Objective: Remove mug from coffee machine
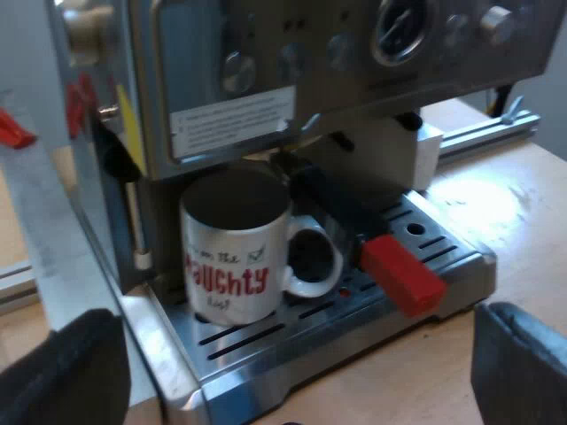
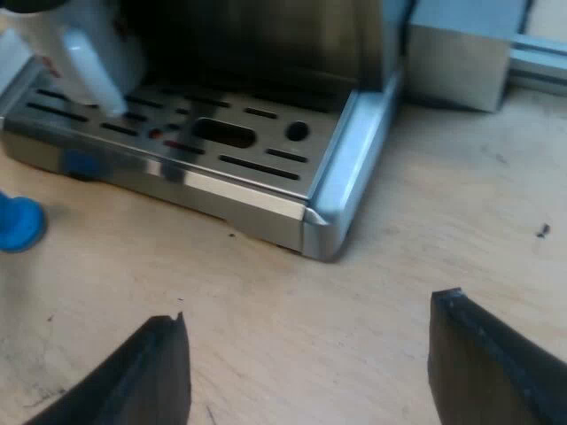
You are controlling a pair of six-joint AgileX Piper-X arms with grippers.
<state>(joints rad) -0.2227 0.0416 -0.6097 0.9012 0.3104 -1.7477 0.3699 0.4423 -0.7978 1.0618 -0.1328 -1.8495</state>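
A white mug with red lettering stands on the espresso machine's drip tray, under the metal holder locked into the machine's front. The holder's dark handle ends in red beside the mug's handle. My left gripper hangs open a short way before the tray, its fingers wide apart and holding nothing. In the right wrist view the mug's white handle shows over the slotted tray. My right gripper is open above the wooden table, near the tray's corner.
The espresso machine has knobs and a gauge above a white label. A blue tamper stands on the table close to the tray's edge. A metal block and a rail lie beyond the machine. Bare wooden table surrounds the tray.
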